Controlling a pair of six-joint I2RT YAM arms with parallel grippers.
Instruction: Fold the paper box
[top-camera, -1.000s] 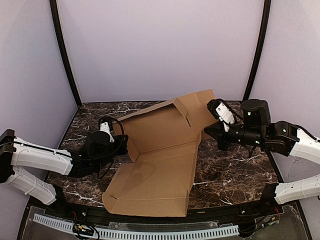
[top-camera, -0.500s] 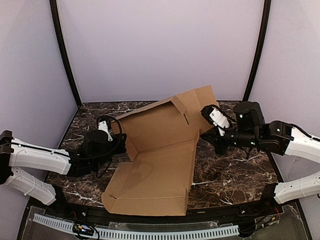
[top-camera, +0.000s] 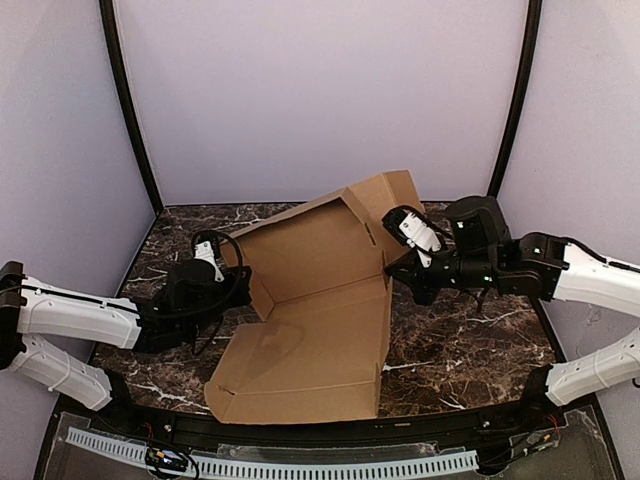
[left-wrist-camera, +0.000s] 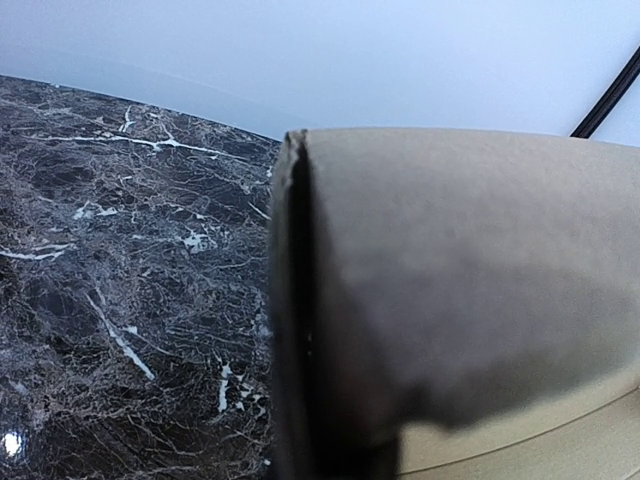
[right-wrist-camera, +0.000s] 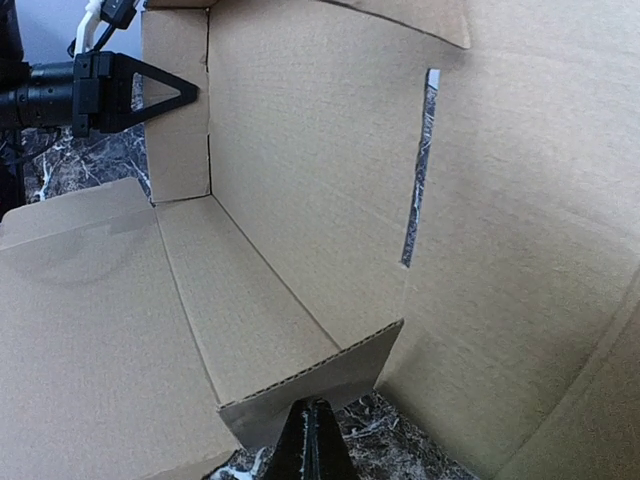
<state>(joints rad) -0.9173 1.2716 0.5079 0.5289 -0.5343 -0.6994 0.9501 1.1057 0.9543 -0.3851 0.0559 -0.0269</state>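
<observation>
The box (top-camera: 310, 340) stands half folded on the table (top-camera: 460, 340). The left hand (right-wrist-camera: 180, 90) pinches its left side. The right hand (right-wrist-camera: 312, 430), pressed together, touches its right edge.

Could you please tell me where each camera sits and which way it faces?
Top: above and behind, looking down at the cardboard box on the table; left arm and right arm show.
Left wrist: close against a box flap, table beside; own claw unclear.
Right wrist: low, facing the box's inside; right claw tips shut.
Shared: right wrist and top both show the left claw.
</observation>
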